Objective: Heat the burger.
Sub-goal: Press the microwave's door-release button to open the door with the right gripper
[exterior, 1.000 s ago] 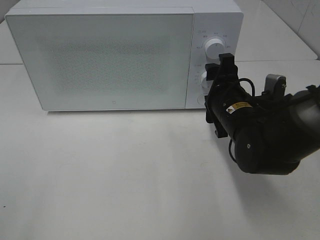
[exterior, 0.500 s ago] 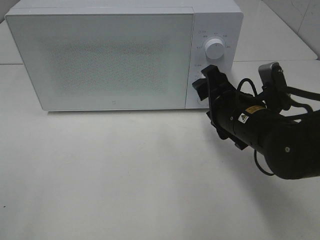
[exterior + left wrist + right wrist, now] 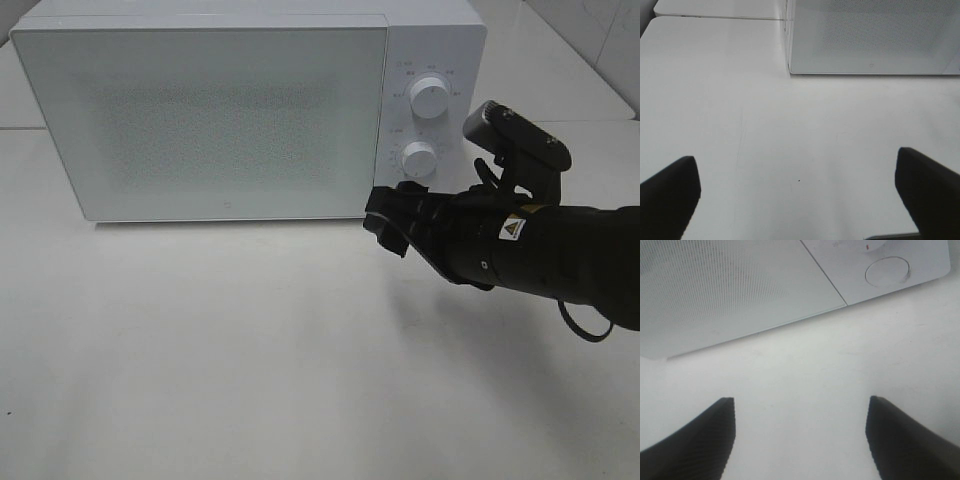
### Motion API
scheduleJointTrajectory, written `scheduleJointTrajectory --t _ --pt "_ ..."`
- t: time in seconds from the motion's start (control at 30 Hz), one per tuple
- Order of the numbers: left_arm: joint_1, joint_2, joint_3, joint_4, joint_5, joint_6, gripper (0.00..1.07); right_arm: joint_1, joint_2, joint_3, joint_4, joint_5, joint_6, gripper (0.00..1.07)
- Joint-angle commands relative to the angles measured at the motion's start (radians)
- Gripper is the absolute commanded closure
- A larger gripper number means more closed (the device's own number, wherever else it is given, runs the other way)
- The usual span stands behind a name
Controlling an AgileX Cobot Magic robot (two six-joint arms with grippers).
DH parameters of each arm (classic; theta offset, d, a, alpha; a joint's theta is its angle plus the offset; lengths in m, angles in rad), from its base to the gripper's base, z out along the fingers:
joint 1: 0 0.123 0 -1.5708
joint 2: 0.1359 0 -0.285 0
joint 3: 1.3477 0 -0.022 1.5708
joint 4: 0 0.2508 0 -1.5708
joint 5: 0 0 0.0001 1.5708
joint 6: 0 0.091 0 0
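Exterior high view: the right tool (image 3: 385,215), jaws spread and gripping nothing, hangs low over the desk (image 3: 200,350). It is just in front of the microwave (image 3: 430,30), near the seam where the shut door (image 3: 200,120) meets the control panel (image 3: 455,60). The right wrist view shows bare desk between its fingertips and the oven's front, so it touches nothing. The round button (image 3: 886,271) at the panel's foot lies just beyond. The left tool (image 3: 795,157), also spread wide and empty, appears only in its own wrist view. There it is over open desk, well back from the microwave's left front corner. The oven stands along the desk's far edge.

The burger appears in no view. None lies on the visible desk, so it is probably already behind the door, though the speckled door panel gives no look inside. If so, loading and closing are done. Whether heating has been started cannot be read. The upper dial (image 3: 430,97) and lower dial (image 3: 418,158) are too small for their settings to show, and no light or display shows. The left arm itself and the desk's near edge are cut off.
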Motion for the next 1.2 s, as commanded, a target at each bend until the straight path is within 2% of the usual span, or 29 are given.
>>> scheduleJointTrajectory --t 0.03,0.27,0.37,0.4,0.47,0.57,0.7,0.87,0.93,1.03,1.2 --pt "0.002 -0.026 0.003 -0.008 -0.009 -0.001 0.09 -0.003 -0.054 0.001 -0.012 0.114 -0.165 0.34" --pt "0.002 -0.026 0.003 -0.008 -0.009 -0.001 0.09 -0.003 -0.122 -0.045 -0.012 0.32 -0.338 0.34" --pt "0.002 -0.026 0.003 -0.008 -0.009 -0.001 0.09 -0.003 -0.152 -0.115 -0.021 0.549 -0.452 0.34" --pt "0.002 -0.026 0.003 -0.008 -0.009 -0.001 0.09 -0.003 -0.152 -0.115 -0.021 0.549 -0.452 0.34" --pt "0.002 -0.026 0.003 -0.008 -0.009 -0.001 0.09 -0.003 -0.173 -0.165 -0.066 0.765 -0.509 0.35" --pt "0.002 -0.026 0.003 -0.008 -0.009 -0.001 0.09 -0.003 -0.179 -0.177 -0.087 0.824 -0.51 0.35" --pt "0.002 -0.026 0.003 -0.008 -0.009 -0.001 0.09 -0.003 -0.212 -0.226 -0.171 1.056 -0.507 0.35" --pt "0.002 -0.026 0.003 -0.008 -0.009 -0.002 0.09 -0.003 -0.253 -0.243 -0.195 1.166 -0.502 0.35" --pt "0.002 -0.026 0.003 -0.008 -0.009 -0.002 0.09 -0.003 -0.322 -0.247 -0.202 1.248 -0.495 0.35" --pt "0.002 -0.026 0.003 -0.008 -0.009 -0.002 0.09 -0.003 -0.341 -0.247 -0.205 1.261 -0.495 0.35" --pt "0.002 -0.026 0.003 -0.008 -0.009 -0.002 0.09 -0.003 -0.524 -0.242 -0.24 1.325 -0.459 0.35"
